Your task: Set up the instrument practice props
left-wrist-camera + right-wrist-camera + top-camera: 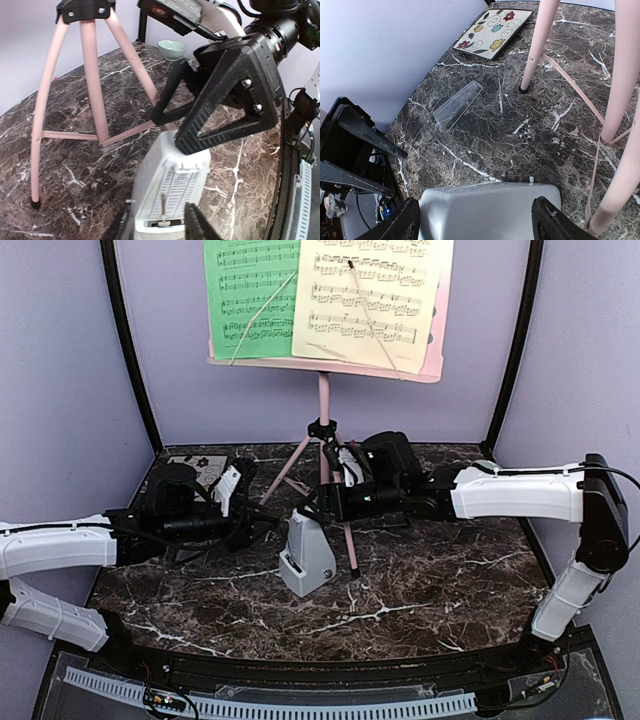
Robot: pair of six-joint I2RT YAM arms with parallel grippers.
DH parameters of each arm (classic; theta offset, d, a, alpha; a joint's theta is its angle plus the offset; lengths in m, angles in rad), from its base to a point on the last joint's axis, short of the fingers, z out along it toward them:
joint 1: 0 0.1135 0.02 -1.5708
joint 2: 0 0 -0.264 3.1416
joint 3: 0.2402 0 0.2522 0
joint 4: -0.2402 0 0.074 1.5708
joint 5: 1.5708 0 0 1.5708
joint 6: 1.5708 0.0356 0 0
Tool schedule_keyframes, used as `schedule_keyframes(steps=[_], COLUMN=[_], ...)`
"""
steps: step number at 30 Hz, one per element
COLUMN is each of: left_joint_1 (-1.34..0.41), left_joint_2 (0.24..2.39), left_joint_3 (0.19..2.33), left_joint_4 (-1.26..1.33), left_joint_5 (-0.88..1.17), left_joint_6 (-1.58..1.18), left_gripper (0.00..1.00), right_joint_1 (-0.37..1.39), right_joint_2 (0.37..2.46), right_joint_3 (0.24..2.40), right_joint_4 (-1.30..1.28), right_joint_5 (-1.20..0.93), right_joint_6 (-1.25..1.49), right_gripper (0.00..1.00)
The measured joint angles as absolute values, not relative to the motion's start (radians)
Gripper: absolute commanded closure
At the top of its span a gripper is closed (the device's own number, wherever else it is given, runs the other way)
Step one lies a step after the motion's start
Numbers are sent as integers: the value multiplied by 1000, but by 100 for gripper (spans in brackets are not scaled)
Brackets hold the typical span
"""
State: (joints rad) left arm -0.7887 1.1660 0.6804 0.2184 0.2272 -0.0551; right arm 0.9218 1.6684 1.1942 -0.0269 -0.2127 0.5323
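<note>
The pink music stand (323,400) rises at the back centre on tripod legs (95,85). Its desk carries a green page (250,295) and a pale-yellow page (370,295). The grey-white metronome (305,558) stands upright in front of the legs. My right gripper (316,508) reaches in from the right and is shut on the metronome's top. In the right wrist view the metronome body (490,212) fills the gap of the right gripper (477,222). My left gripper (159,226) is open, with its fingers up in the air, short of the metronome's (170,185) scaled front face.
A flower-patterned card (200,468) lies at the back left. A clear plastic cover (456,106) rests flat on the marble between the card and the metronome. A pale-green bowl (172,48) sits at the far back. Black frame posts and lilac walls close in the sides.
</note>
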Motion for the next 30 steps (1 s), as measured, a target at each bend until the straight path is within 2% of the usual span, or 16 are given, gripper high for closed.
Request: schedule_keyframes(steps=[2, 8, 13, 14, 15, 24, 30], left_joint_1=[-782, -781, -785, -786, -789, -790, -784], left_joint_2=[1149, 1146, 1182, 1193, 1207, 1291, 1338], left_joint_3=[670, 660, 659, 659, 659, 687, 718], left_joint_4=[206, 184, 194, 194, 194, 207, 216], left_joint_5=[224, 240, 286, 289, 291, 253, 172], left_joint_6=[-56, -63, -78, -80, -82, -104, -147], left_gripper=[51, 28, 22, 13, 11, 11, 15], right_joint_1=[922, 922, 922, 922, 922, 922, 922], right_joint_2=[1668, 1668, 1668, 1668, 1668, 1671, 1675], right_joint_3=[1194, 1195, 1195, 1195, 1195, 1202, 1214], right_joint_4=[-27, -28, -28, -28, -28, -35, -51], right_joint_5=[-213, -213, -213, -213, -213, -213, -213], right_joint_6=[532, 531, 531, 530, 530, 516, 500], right_gripper=[23, 23, 23, 23, 23, 23, 23])
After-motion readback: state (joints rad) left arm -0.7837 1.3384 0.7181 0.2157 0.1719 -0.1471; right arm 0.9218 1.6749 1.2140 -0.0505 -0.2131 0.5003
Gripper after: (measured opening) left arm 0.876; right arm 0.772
